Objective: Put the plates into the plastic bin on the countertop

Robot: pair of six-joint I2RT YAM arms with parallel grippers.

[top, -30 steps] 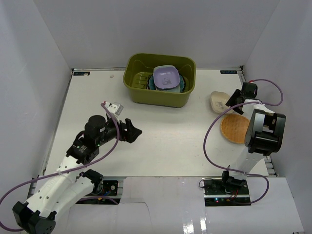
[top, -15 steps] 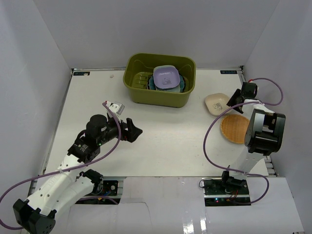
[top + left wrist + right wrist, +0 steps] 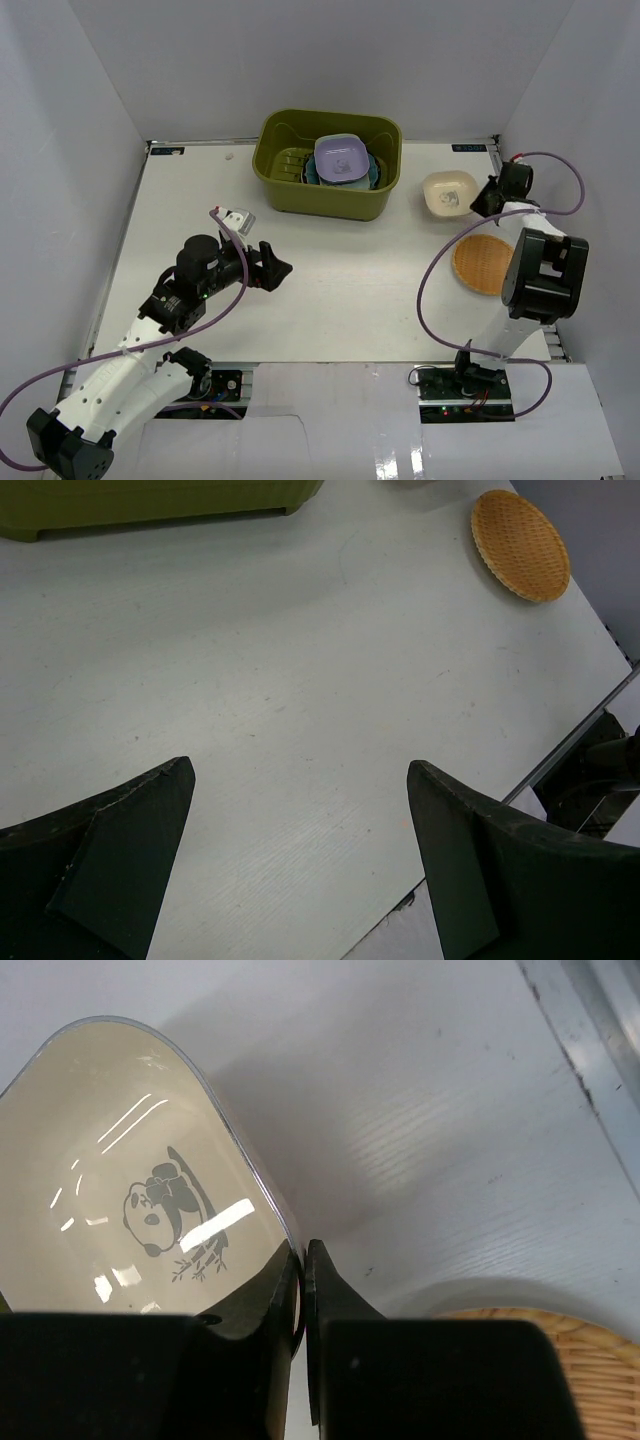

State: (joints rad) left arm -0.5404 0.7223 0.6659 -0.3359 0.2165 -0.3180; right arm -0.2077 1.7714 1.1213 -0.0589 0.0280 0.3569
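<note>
While pinched only at its near rim, juts out ahead of the right gripper (image 3: 302, 1280): cream dish (image 3: 120, 1180), panda print up, with the jaws closed to a sliver on the thin wall between them. Seems raised off the countertop (image 3: 330, 290), judging by the soft shadow beneath. Hangs right of the bin (image 3: 325, 200), near its right wall but apart from it and not yet over the rim. Probably taken by the edge because a low dish offers no other purchase from the side.

Left gripper (image 3: 300, 770): spread wide, empty, high over bare countertop left of centre, likely parked there to leave the right arm's path free.

Orange plate (image 3: 480, 265): flat on the countertop just beside the right arm, well apart from the bin, probably next in line.

Inside the bin: lavender plate (image 3: 340, 157) topping a stack, teal plate (image 3: 373, 172) showing below, all pushed to the right half, ribbed floor bare at the left.

Calls for a carry leftward and up over the flared rim, then a release onto the stack or the bare half. Risks a slip or a swing, given the glossy surface and one-edge hold.
</note>
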